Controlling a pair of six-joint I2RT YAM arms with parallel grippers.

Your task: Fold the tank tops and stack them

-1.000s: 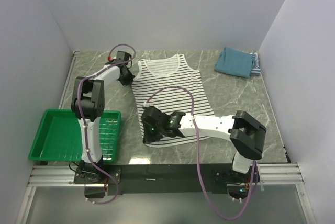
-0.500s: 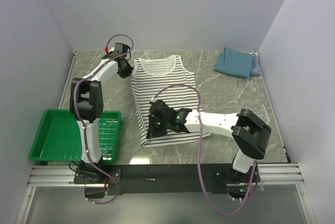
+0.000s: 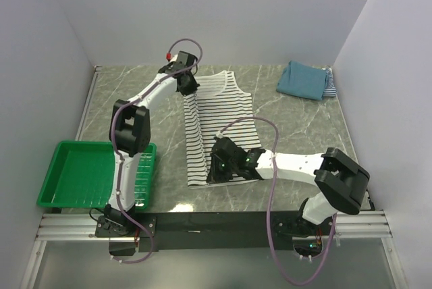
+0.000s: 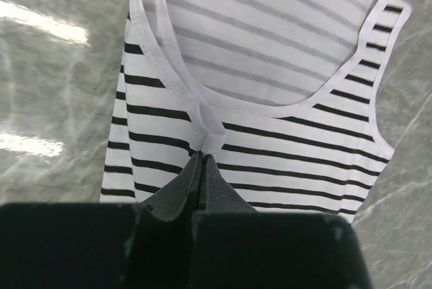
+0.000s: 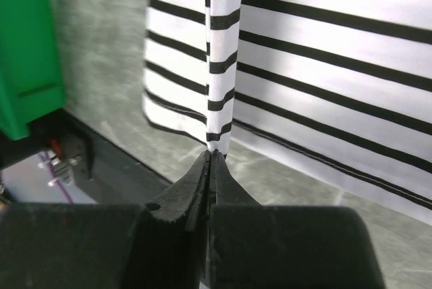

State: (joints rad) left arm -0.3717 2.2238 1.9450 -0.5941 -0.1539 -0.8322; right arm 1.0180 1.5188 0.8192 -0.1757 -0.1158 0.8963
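A black-and-white striped tank top (image 3: pixel 219 120) lies lengthwise in the middle of the table, its left side lifted and folded rightward. My left gripper (image 3: pixel 187 85) is shut on its left shoulder strap (image 4: pixel 206 134) at the far end. My right gripper (image 3: pixel 214 167) is shut on the hem (image 5: pixel 217 130) at the near end, pinching a raised fold of striped cloth. A folded teal-blue tank top (image 3: pixel 302 80) rests at the back right on top of a fine-striped one (image 3: pixel 329 85), of which only an edge shows.
A green plastic basket (image 3: pixel 71 177) sits at the front left by the left arm's base. The enclosure's white walls close in the back and both sides. The black mounting rail (image 3: pixel 216 221) runs along the near edge.
Both grippers have carried the striped top's left edge to the right, folding it over. The left gripper moved from the back left toward the neckline, the right one rightward along the hem.
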